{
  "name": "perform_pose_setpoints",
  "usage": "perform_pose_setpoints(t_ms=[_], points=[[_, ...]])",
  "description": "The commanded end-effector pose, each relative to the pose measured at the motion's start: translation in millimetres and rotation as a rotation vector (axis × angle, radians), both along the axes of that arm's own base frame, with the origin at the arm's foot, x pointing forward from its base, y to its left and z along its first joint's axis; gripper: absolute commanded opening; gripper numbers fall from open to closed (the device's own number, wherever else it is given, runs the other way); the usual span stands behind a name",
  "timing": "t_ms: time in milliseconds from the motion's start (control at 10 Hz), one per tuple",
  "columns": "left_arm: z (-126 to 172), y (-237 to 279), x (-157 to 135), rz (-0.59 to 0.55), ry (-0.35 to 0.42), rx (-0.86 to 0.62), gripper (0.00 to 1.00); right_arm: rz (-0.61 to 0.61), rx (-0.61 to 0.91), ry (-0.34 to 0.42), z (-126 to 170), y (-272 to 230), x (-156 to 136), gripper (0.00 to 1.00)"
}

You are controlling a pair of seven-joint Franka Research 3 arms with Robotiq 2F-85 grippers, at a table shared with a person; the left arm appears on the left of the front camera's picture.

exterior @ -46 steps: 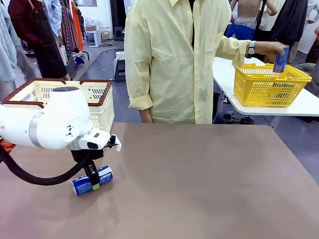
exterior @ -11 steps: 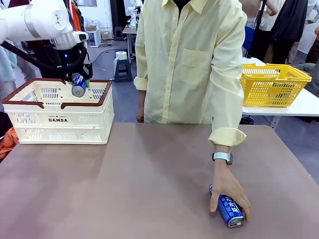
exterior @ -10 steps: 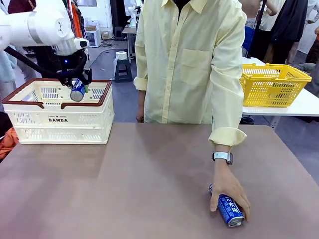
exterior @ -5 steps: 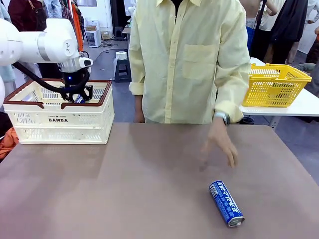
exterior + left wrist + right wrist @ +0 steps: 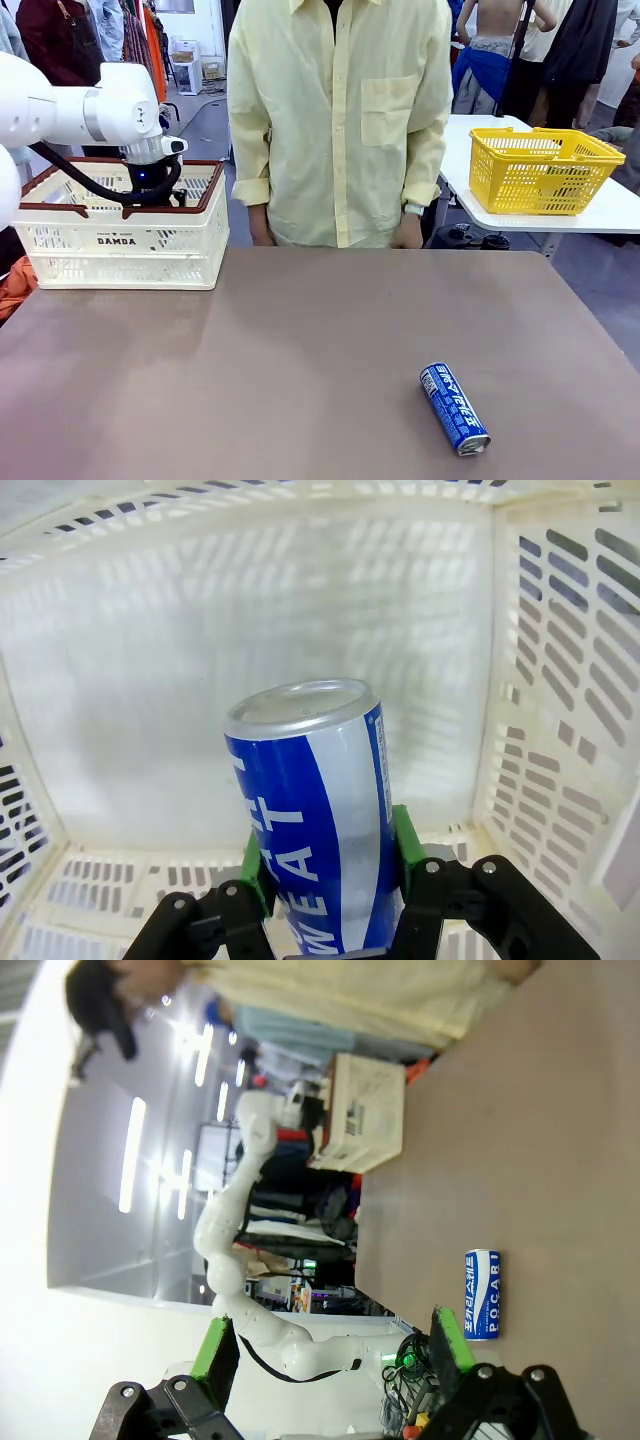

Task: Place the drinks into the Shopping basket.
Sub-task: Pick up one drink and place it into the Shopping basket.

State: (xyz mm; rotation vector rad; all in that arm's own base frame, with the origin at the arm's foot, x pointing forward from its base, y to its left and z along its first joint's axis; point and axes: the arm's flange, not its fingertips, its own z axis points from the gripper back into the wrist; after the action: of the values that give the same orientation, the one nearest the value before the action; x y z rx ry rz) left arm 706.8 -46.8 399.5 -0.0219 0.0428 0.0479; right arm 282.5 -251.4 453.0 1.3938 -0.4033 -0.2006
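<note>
One blue can (image 5: 305, 810) sat clamped in my left pincer (image 5: 328, 858) inside the ten-o'clock Shopping basket (image 5: 120, 255), a second can (image 5: 454, 408) lay loose at five o'clock, and my right pincer (image 5: 333, 1345) gaped empty.

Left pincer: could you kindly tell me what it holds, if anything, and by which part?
The left pincer holds a blue can by the sides of its lower body, between the green pads, inside the cream basket.
</note>
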Motion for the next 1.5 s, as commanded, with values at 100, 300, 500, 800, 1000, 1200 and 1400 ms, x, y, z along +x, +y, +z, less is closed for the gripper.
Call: perform_pose_setpoints(t_ms=[100, 300, 500, 800, 1000, 1200, 1400], points=[[11.1, 3.5, 1.9, 0.019, -0.039, -0.005, 1.00, 0.004, 0.003, -0.027, 1.8, 1.7, 0.0, 1.00], [11.9, 4.0, 1.2, 0.025, -0.045, -0.010, 1.00, 0.004, 0.003, -0.027, 1.8, 1.7, 0.0, 1.00], [14.9, 5.6, -1.4, 0.030, -0.055, -0.023, 1.00, 0.004, 0.003, -0.027, 1.8, 1.7, 0.0, 1.00], [49.5, 21.2, -17.5, 0.022, -0.115, -0.138, 1.00, 0.004, 0.003, -0.027, 1.8, 1.7, 0.0, 1.00], [111.3, 49.9, -56.8, 0.040, -0.241, -0.375, 1.00, 0.004, 0.003, -0.027, 1.8, 1.7, 0.0, 1.00], [153.4, 89.1, -96.3, 0.107, -0.334, -0.663, 1.00, 0.004, 0.003, -0.027, 1.8, 1.7, 0.0, 1.00], [154.7, 140.3, -151.2, -0.045, -0.244, -1.028, 1.00, 0.004, 0.003, -0.027, 1.8, 1.7, 0.0, 1.00]])
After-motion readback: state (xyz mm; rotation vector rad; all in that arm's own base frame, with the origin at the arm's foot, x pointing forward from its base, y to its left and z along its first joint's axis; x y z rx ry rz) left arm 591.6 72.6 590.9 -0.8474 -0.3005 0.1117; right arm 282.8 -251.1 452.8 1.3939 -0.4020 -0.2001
